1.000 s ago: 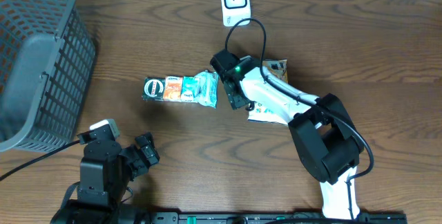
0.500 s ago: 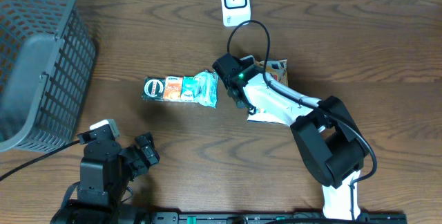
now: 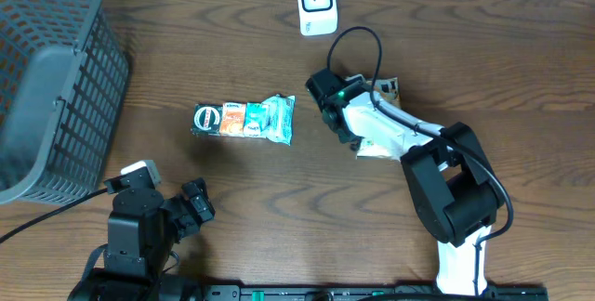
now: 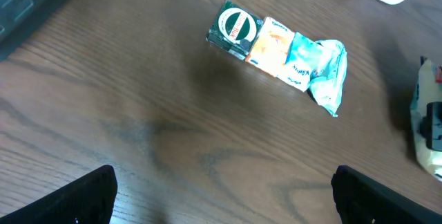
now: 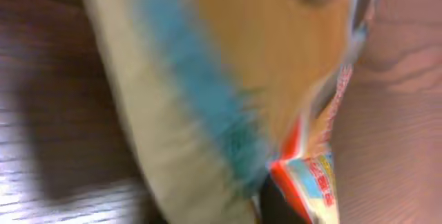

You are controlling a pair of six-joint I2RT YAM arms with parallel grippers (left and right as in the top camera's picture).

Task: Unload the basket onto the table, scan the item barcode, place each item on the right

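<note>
One snack packet (image 5: 207, 79) beneath right arm, mid-bench (image 3: 521, 69), short of scanner (image 3: 316, 4) | right end effector (image 3: 342, 126) seemingly pinching packet edge, wrist view blurred | left end effector (image 4: 222, 200) spread, idle | packet likely light, crinkly, slippery film: grip flat seam, not puffed middle

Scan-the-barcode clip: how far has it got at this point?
Nothing is scanned yet. In hand: the right fingers look closed on the snack bag, well short of the scanner. Left to do: carry the bag there and show its barcode. The left fingers stand open; the other snack pack lies untouched.
</note>
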